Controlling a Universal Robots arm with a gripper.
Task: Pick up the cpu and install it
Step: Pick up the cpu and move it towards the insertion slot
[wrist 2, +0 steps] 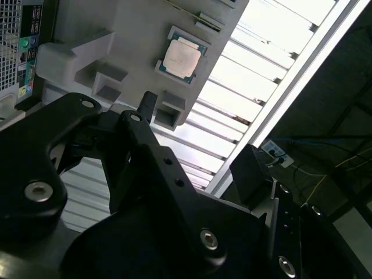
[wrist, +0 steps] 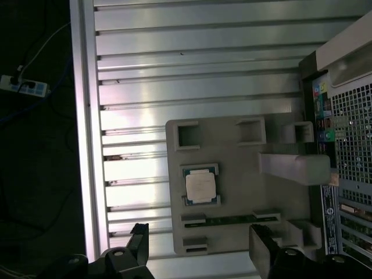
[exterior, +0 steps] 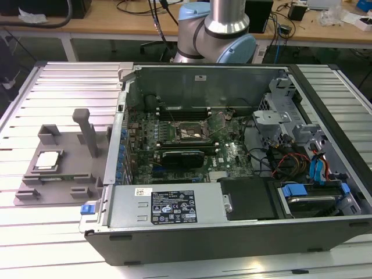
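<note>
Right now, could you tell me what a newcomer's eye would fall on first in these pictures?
The open computer case, motherboard exposed, dominates the slatted table. On the exterior view's left, the silvery cpu lies in a grey tray. In the first wrist view, the open fingers hang above that tray, touching nothing.

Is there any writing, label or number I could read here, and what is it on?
The black label on a metal cover inside the computer case: white print, too small to read.
The small pale sticker beside it: unreadable.
The cpu, lying on the grey tray: no legible marking on its top.
Nothing else carries readable text.
</note>
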